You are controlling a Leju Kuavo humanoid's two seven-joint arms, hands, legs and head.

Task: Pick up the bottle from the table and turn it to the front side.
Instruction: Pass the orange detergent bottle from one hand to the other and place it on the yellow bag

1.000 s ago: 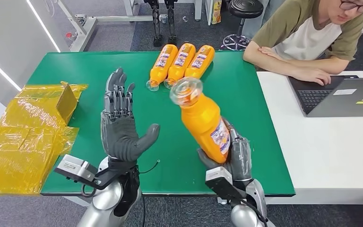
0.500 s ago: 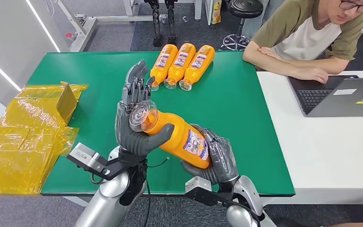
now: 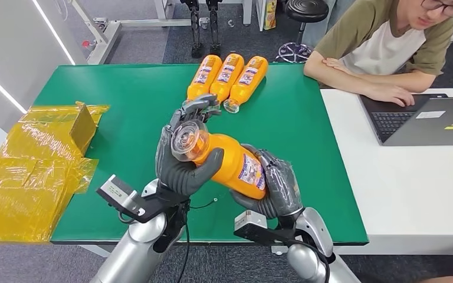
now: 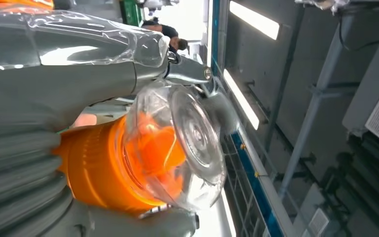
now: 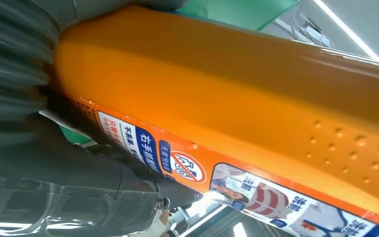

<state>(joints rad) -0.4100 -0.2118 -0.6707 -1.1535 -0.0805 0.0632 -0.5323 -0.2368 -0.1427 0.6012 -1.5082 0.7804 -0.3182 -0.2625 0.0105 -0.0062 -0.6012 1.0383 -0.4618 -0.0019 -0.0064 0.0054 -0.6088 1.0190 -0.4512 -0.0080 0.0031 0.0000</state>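
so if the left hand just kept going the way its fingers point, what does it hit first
Probably the row of three bottles lying at the table's far side. The left hand, holding the orange bottle by its neck, points toward them, but it is raised, so it may pass above.

- My right hand (image 3: 274,188) covers the base of the bottle (image 3: 227,162), and my left hand (image 3: 183,162) wraps its neck, so part of the label is hidden.
- Beyond the bottle, the person (image 3: 389,41) is cut off by the picture's top edge.
- In my right wrist view the bottle's label print is partly readable; the rest is cropped.
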